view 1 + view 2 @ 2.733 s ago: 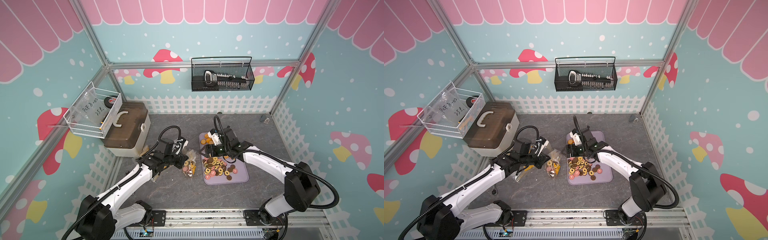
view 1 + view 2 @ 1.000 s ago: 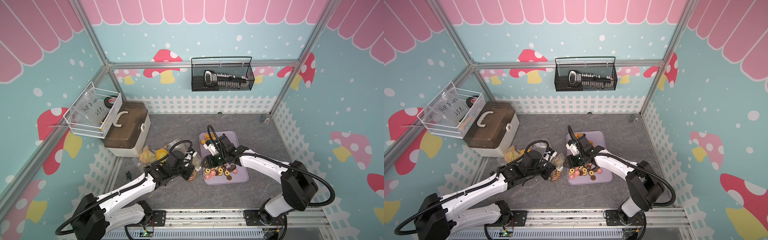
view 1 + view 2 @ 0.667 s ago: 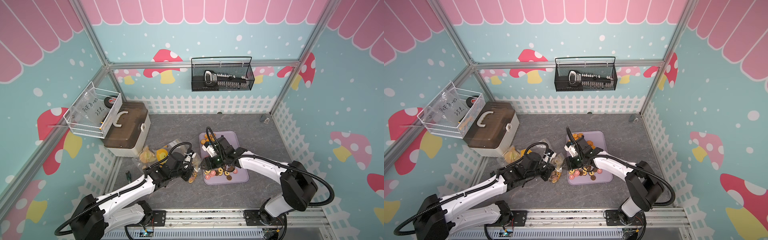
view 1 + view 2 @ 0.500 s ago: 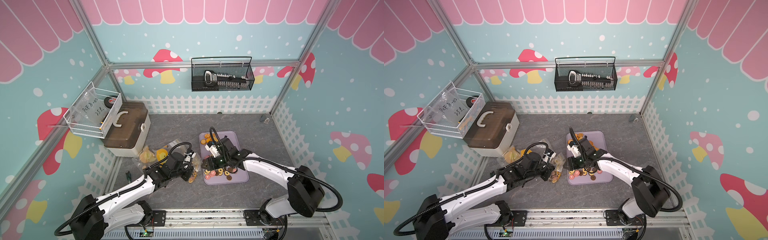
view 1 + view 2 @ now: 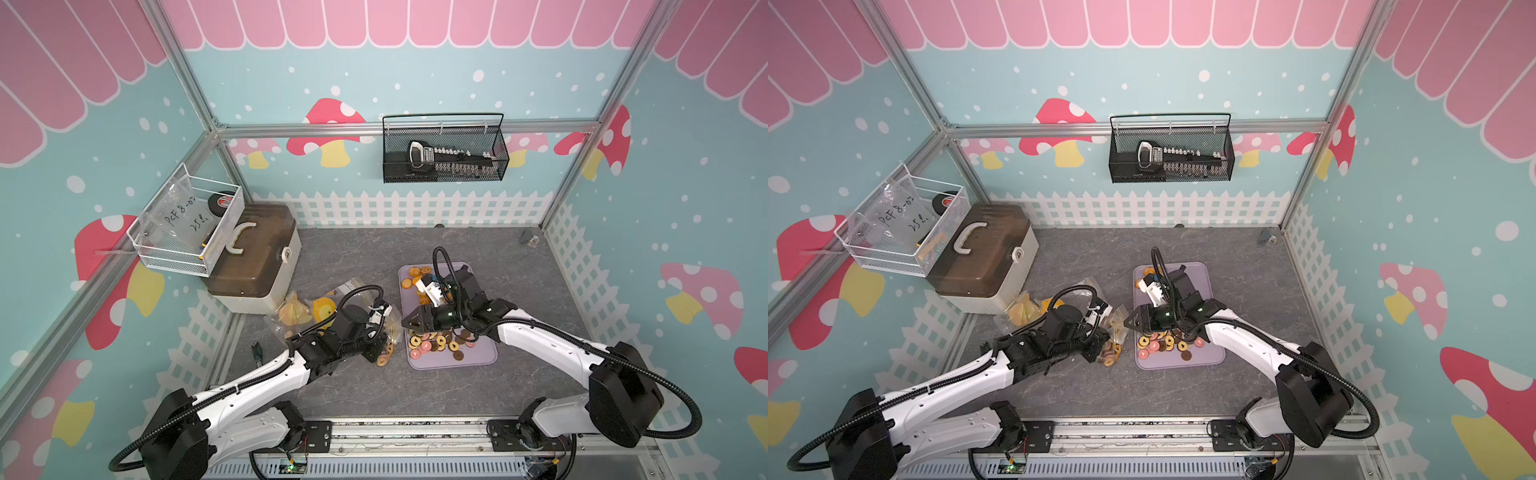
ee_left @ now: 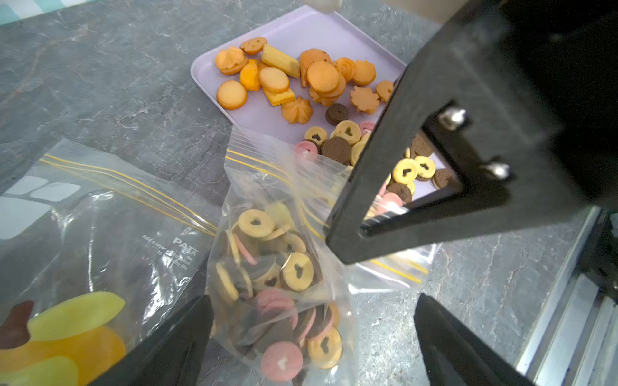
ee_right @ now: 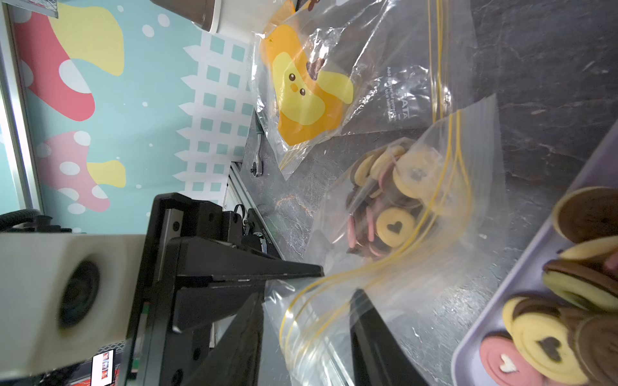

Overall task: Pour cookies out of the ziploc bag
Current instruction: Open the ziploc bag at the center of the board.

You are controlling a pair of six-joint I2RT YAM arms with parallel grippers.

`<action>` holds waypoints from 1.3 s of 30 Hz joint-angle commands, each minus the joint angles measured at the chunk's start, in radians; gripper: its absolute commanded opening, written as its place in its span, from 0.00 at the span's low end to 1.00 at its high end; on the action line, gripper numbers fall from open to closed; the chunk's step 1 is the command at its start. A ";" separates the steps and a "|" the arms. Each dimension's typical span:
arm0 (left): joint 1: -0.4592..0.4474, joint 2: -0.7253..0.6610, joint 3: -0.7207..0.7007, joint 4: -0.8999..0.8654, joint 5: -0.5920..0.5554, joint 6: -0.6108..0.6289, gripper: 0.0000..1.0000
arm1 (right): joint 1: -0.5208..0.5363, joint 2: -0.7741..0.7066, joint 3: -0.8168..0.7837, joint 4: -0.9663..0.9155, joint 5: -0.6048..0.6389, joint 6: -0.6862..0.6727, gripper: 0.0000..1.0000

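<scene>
Lying on the grey marbled tabletop (image 5: 395,395), the clear plastic ziploc bag with yellow seal stripes (image 6: 267,187) sits just left of the flat lilac rectangular tray (image 5: 482,359). Its open mouth is turned toward the tray's left edge. The cookies (image 6: 297,271) crowd its closed end: yellow rings with heart-shaped holes, plus pink and brown rounds. Others are spread on the tray, orange ones at the far end and ringed ones nearer.

The left gripper (image 6: 312,297) reaches in from the near left. Its jaws stand wide apart on either side of the bag's filled end. One finger touches the film, and bare table shows beside the other.

The right gripper (image 7: 309,292) points left across the tray at the bag's mouth. Its jaws are apart, with the striped rim lying between them, not pinched.

A second clear zip bag printed with a yellow and orange duck lies farther left, near a brown-lidded white box (image 5: 249,266).
</scene>
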 commanded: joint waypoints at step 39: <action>-0.017 0.017 -0.001 0.032 -0.023 0.030 0.30 | 0.082 0.136 0.063 0.143 -0.018 0.129 0.00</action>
